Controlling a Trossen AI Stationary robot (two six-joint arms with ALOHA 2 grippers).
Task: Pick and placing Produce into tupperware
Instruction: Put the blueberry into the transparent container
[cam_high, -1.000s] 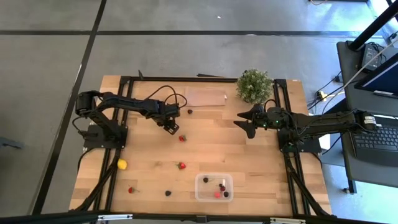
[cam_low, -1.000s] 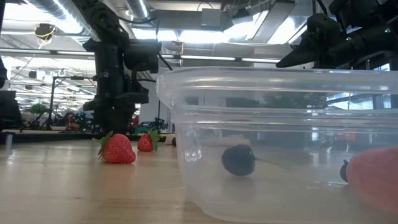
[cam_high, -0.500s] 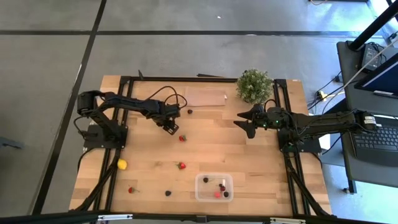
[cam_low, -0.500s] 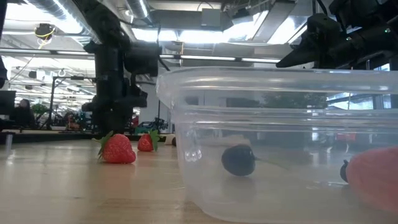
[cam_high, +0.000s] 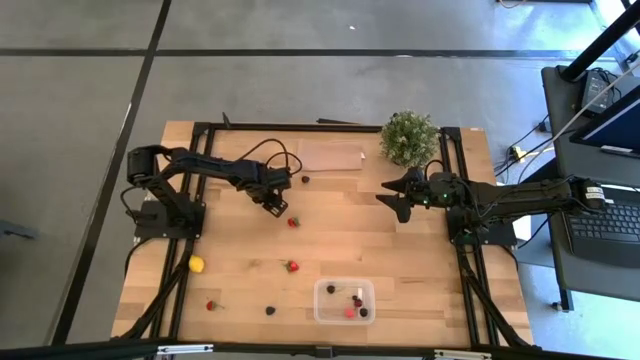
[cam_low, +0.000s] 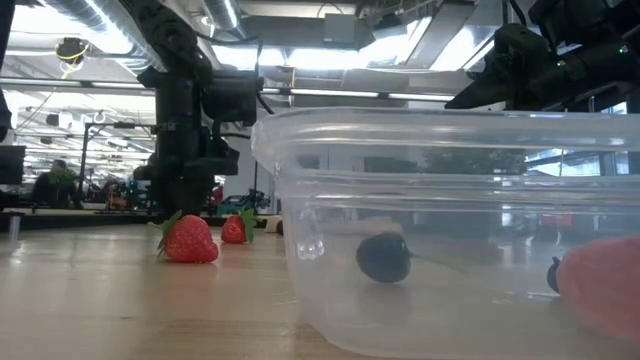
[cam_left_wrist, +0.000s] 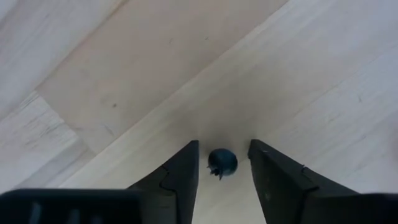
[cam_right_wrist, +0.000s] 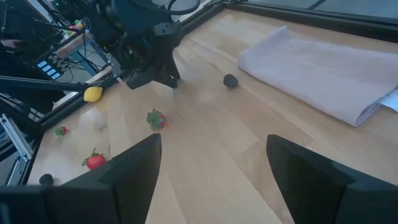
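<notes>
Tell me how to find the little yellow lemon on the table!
Start at the light wooden table and find the left arm's black base on its left side. The small round yellow lemon lies just past that base, toward the table's front left corner, beside the black frame rail. It is the only yellow piece; the nearest fruit, a small red strawberry, has green leaves.

Bushy green potted plant (cam_high: 408, 138) at far edge of wooden table (cam_high: 400, 250), toward right side. Flat pale sheet (cam_high: 331, 156) just left of it, lying flat on tabletop; looks folded, cloth-like in right wrist view. Laptop (cam_high: 612, 222) on dark stand off table's right.
</notes>
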